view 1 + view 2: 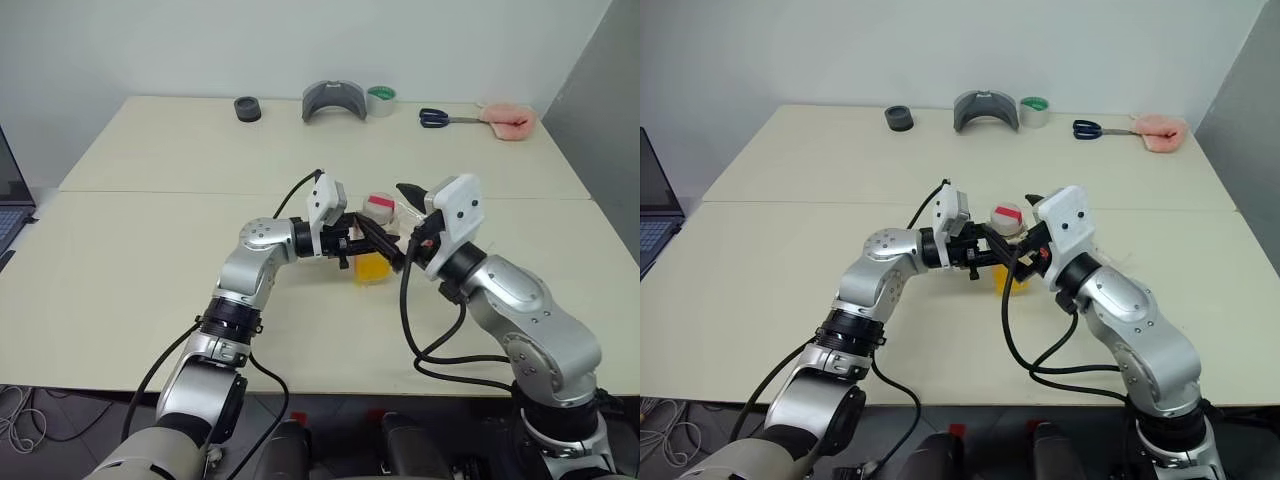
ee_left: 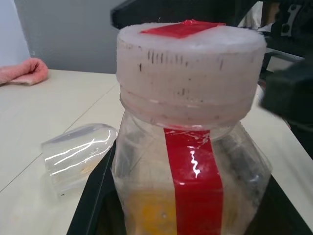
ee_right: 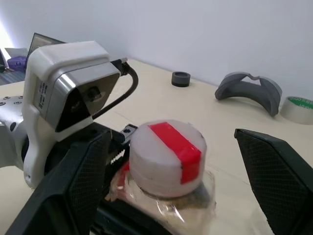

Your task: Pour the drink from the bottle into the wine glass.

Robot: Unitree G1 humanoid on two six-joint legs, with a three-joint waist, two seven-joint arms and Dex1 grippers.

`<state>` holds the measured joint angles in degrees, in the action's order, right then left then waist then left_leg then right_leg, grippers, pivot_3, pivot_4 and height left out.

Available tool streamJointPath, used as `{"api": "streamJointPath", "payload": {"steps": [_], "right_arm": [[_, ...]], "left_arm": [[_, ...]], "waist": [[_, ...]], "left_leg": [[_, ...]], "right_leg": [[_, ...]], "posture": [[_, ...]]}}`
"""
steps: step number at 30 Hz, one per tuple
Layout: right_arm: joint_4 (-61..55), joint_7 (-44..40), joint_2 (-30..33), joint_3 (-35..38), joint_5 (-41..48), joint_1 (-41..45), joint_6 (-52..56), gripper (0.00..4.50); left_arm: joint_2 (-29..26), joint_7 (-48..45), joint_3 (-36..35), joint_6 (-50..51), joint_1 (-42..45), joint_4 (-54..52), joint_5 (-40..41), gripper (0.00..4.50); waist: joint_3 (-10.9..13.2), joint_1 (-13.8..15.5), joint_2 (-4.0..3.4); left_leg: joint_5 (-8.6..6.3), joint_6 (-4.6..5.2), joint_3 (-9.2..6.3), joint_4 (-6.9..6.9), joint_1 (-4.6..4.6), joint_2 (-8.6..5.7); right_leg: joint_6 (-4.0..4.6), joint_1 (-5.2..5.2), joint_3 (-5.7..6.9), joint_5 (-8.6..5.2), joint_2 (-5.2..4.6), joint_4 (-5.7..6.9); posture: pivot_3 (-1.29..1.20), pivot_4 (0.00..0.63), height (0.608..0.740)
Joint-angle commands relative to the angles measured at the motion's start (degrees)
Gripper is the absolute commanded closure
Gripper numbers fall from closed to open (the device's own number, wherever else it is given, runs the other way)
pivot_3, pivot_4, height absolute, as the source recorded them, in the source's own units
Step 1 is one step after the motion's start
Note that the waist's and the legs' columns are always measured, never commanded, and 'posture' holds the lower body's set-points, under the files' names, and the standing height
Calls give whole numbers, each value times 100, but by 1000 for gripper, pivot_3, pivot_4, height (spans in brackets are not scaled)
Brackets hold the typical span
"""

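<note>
A small clear bottle with a red stripe and a white cap stands upright at mid-table. The orange drink fills its lower part. My left gripper reaches in from the left and is shut on the bottle's body. My right gripper is open, with its fingers well apart on either side of the cap and not touching it. A clear glass piece, which I take for the wine glass, lies on its side on the table beyond the bottle; its stem and foot are hidden.
Along the far edge of the table sit a black ring, a grey curved piece, a tape roll, scissors and a pink cloth. A laptop is at the far left.
</note>
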<state>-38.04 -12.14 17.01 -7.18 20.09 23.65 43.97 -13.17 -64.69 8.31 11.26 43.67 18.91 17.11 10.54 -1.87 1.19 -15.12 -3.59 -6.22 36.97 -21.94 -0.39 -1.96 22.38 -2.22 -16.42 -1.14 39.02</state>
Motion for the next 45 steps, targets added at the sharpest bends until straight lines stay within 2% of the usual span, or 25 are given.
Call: {"api": "streamJointPath", "payload": {"steps": [1,7,10,14,16,19,21,23,26,28,31,35,37,38,42,45], "right_arm": [[-35,87,-118,11,-164,119,-244,228],[102,116,-316,21,-296,104,-398,228],[140,73,-336,6,-350,105,-421,793],[150,18,-355,-4,-360,90,-446,2170],[136,-36,-340,-10,-361,75,-453,2592],[117,-268,-236,-50,-290,60,-524,2588],[185,-863,50,-74,-89,93,-686,2588],[441,-1730,517,-39,168,230,-882,2588],[1490,-3617,1519,-84,512,845,-1201,2588],[2237,-4502,1910,-189,710,1293,-1167,2588],[3131,-5145,2046,-315,695,1746,-1315,2588],[3441,-4962,1897,-156,645,1859,-1379,2588],[3251,-4583,1783,126,715,1763,-1377,1824],[3096,-4433,1780,250,753,1687,-1344,1594],[1982,-3736,1884,806,1045,1147,-879,238],[888,-3018,1792,1145,1378,578,-263,226]], "left_arm": [[5,-36,-19,-150,170,-123,29,2739],[-25,-5,-8,-193,132,-144,-15,2739],[-42,-2,-7,-190,107,-176,-22,2739],[-56,3,-3,-176,93,-201,-19,2739],[-62,5,0,-169,87,-212,-16,2740],[-74,1,9,-148,65,-246,-10,2740],[-92,-25,16,-106,43,-289,8,2741],[-120,-82,25,-58,35,-321,34,2742],[-200,-252,59,8,41,-371,68,2743],[-219,-245,54,-43,63,-346,42,2744],[-202,-180,43,-126,107,-238,1,2745],[-185,-187,64,-130,91,-239,-26,2746],[-177,-150,50,-113,86,-251,-29,2748],[-171,-126,42,-103,86,-250,-28,2748],[-165,-79,41,-106,77,-251,-33,2749],[-156,-38,18,-119,104,-193,-57,2749]], "waist": [[0,-2,0],[0,-3,0],[0,-4,0],[0,-5,0],[0,-5,0],[0,-5,0],[0,-4,0],[0,-4,0],[3,-20,-4],[4,-30,-4],[4,-38,-4],[4,-36,-4],[4,-20,-3],[4,-4,-3],[4,18,-4],[4,21,-4]], "left_leg": [[0,0,0,0,0,0],[0,0,1,0,0,0],[0,0,0,0,0,0],[0,0,0,0,1,0],[0,1,0,0,0,0],[0,0,0,0,0,0],[0,1,0,0,0,0],[0,1,0,1,0,-2],[-1,2,8,2,5,-3],[-1,4,6,-1,11,1],[-3,6,3,-2,10,5],[-3,7,4,0,3,1],[-3,6,3,3,-2,-1],[-3,6,3,3,-1,-1],[-3,6,-1,3,-6,-1],[-3,5,-1,3,-9,-1]], "right_leg": [[0,0,0,0,0,0],[0,0,0,0,0,1],[0,0,0,0,1,1],[0,0,0,0,1,1],[0,0,0,0,0,1],[0,0,0,0,0,1],[0,0,1,0,0,1],[0,-1,1,0,0,0],[-3,-3,-3,2,0,-1],[-3,-7,0,2,5,-3],[0,-7,3,1,9,-2],[0,-4,1,1,1,-2],[0,-2,1,1,-4,-2],[0,-2,2,1,-6,-3],[0,1,3,1,-9,-2],[0,2,2,1,-9,-3]], "posture": [[0,150,740],[0,150,740],[0,150,740],[0,150,740],[0,150,740],[0,150,740],[0,150,740],[0,150,740],[0,150,740],[0,150,740],[0,150,740],[0,150,740],[0,150,740],[0,150,740],[0,150,740],[0,150,740]]}}
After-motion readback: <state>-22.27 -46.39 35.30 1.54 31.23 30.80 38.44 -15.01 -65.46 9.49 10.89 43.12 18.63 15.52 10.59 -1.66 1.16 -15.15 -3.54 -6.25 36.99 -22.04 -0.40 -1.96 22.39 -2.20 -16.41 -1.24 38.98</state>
